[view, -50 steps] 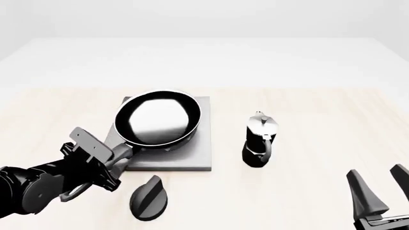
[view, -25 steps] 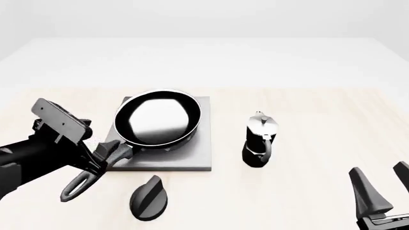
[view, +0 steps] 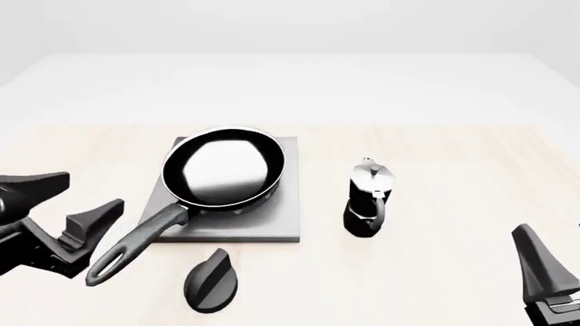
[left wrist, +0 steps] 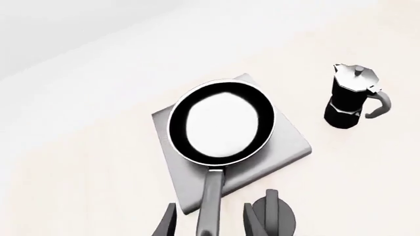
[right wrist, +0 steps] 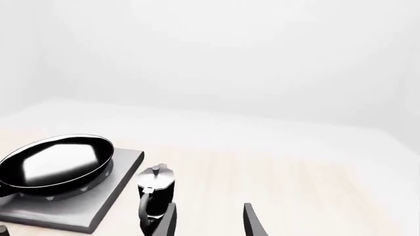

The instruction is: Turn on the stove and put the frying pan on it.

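Frying pan (view: 224, 168) sits on the stove (view: 272, 216), its handle reaching off the near-left corner over the counter (view: 435, 156). We note the left end effector (view: 64, 204) spread wide, just left of the handle's loop end and clear of it. We see the right end effector (right wrist: 208, 219) parted and empty, well apart from the pan, near the moka pot (view: 369, 197).

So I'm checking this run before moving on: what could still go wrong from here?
The frying pan sits on the stove, but its handle juts past the slab's edge beside the open left hand; a stray sweep could drag it off. Any reach for the black knob from the left passes near that handle. The moka pot stands upright nearby and might tip if brushed.
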Tool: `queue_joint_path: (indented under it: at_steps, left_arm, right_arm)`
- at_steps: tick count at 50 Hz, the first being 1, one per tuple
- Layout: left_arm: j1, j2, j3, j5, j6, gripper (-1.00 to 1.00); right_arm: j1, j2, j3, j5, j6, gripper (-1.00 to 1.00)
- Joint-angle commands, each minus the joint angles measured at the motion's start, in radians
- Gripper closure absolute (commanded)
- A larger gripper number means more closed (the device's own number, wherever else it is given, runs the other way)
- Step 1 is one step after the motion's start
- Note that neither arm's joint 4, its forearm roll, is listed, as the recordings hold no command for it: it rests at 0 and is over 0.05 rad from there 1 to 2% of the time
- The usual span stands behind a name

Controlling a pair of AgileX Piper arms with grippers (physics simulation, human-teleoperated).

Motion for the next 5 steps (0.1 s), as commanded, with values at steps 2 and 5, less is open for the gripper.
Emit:
queue_joint_path:
  at_steps: [2, 5]
  left_arm:
    - [0.009, -0.213, 0.043, 0.076, -0.094, -1.0]
    - [0.014, -0.263, 0.056, 0.089, -0.083, -1.0]
  right_arm:
    - [-0.002, 0.0, -0.06, 0.032, -0.002, -1.0]
    - [-0.008, 0.0, -0.07, 0.038, 0.005, -1.0]
